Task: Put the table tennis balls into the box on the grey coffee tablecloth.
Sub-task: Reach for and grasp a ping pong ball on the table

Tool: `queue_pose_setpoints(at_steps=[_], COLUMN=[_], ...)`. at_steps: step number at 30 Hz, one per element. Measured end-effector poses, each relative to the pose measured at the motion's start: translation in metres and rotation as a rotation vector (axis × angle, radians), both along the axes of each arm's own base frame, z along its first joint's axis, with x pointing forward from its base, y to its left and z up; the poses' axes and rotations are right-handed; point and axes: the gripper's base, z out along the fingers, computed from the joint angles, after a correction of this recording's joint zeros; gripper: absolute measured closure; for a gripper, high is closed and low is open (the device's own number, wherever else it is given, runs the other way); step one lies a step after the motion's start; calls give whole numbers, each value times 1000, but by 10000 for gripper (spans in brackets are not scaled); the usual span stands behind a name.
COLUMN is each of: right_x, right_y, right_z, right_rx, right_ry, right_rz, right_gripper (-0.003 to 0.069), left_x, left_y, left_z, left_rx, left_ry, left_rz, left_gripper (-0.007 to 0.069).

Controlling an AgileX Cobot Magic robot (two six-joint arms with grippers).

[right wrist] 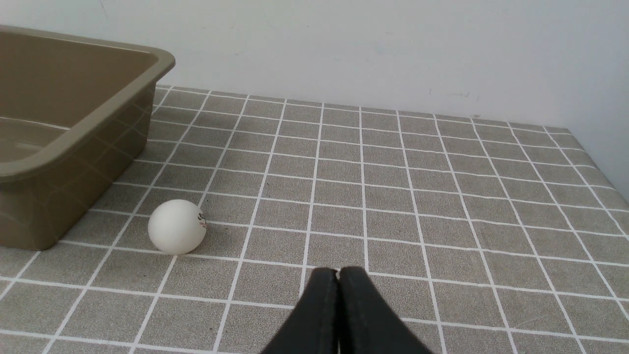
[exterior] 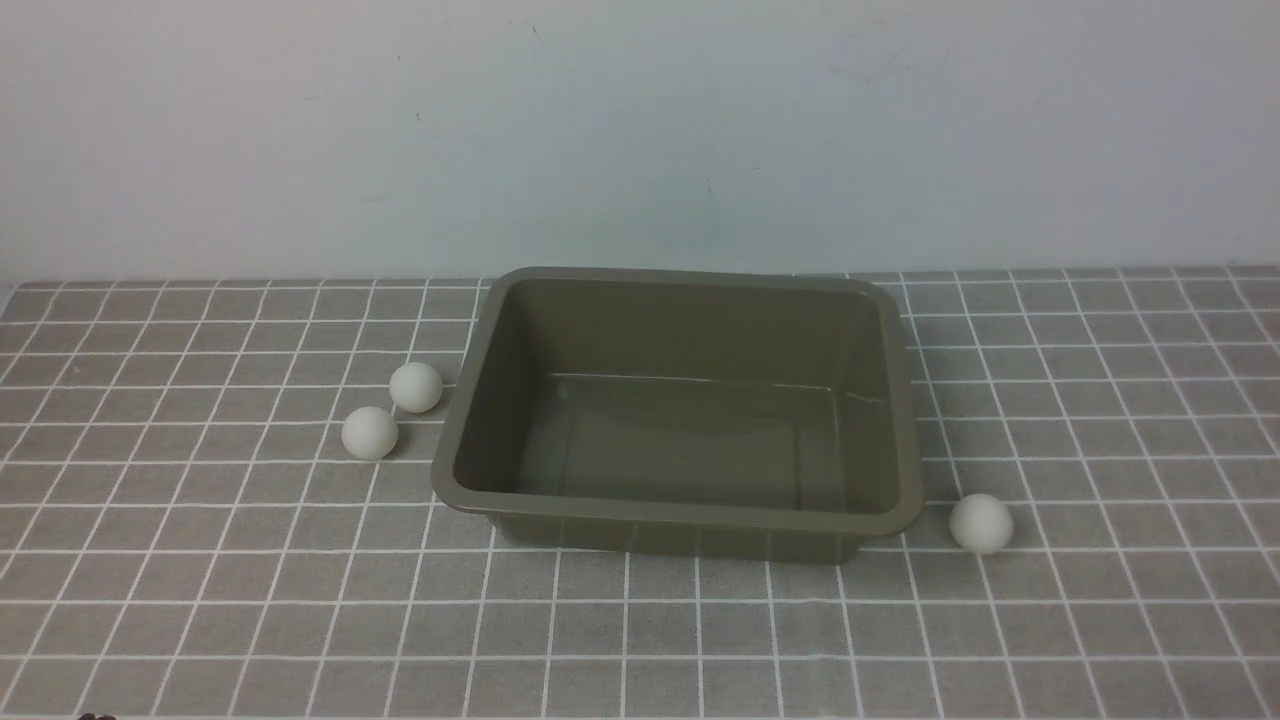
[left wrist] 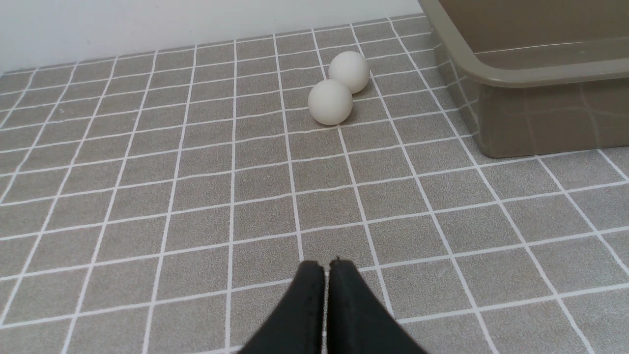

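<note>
The olive-grey box (exterior: 905, 400) stands empty in the middle of the grey checked tablecloth (exterior: 200, 600). Two white balls (exterior: 415, 387) (exterior: 370, 433) lie side by side to its left; they also show in the left wrist view (left wrist: 349, 71) (left wrist: 330, 102), ahead of my left gripper (left wrist: 327, 265), which is shut and empty. The third ball (exterior: 981, 523) lies by the box's front right corner; in the right wrist view it (right wrist: 177, 226) lies ahead of my right gripper (right wrist: 338, 271), also shut and empty. Neither gripper shows in the front view.
A pale wall (exterior: 640, 130) rises right behind the cloth and the box. The box rim shows in the left wrist view (left wrist: 491, 73) and the right wrist view (right wrist: 98, 118). The cloth's right edge meets a wall (right wrist: 604, 147).
</note>
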Motion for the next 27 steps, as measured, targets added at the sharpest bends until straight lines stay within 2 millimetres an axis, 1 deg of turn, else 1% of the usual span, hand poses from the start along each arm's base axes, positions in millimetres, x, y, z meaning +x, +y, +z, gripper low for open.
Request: queue_pose_setpoints(at_steps=[21, 23, 24, 25, 26, 27], right_x=[0, 1, 1, 2, 2, 2], right_y=[-1, 3, 3, 6, 7, 7], right_z=[0, 3, 4, 11, 14, 16], right_rx=[-21, 149, 170, 365, 451, 488], right_ry=[-7, -60, -66, -141, -169, -187], right_rz=[-2, 8, 8, 24, 28, 32], right_gripper=[673, 673, 673, 673, 673, 673], left_x=[0, 1, 1, 2, 2, 3], left_y=[1, -1, -1, -3, -4, -4], left_z=[0, 3, 3, 8, 11, 12], left_rx=[19, -56, -70, -225, -304, -324], left_ry=[-3, -29, -32, -71, -90, -94], left_rz=[1, 5, 6, 20, 28, 30], left_gripper=[629, 629, 629, 629, 629, 629])
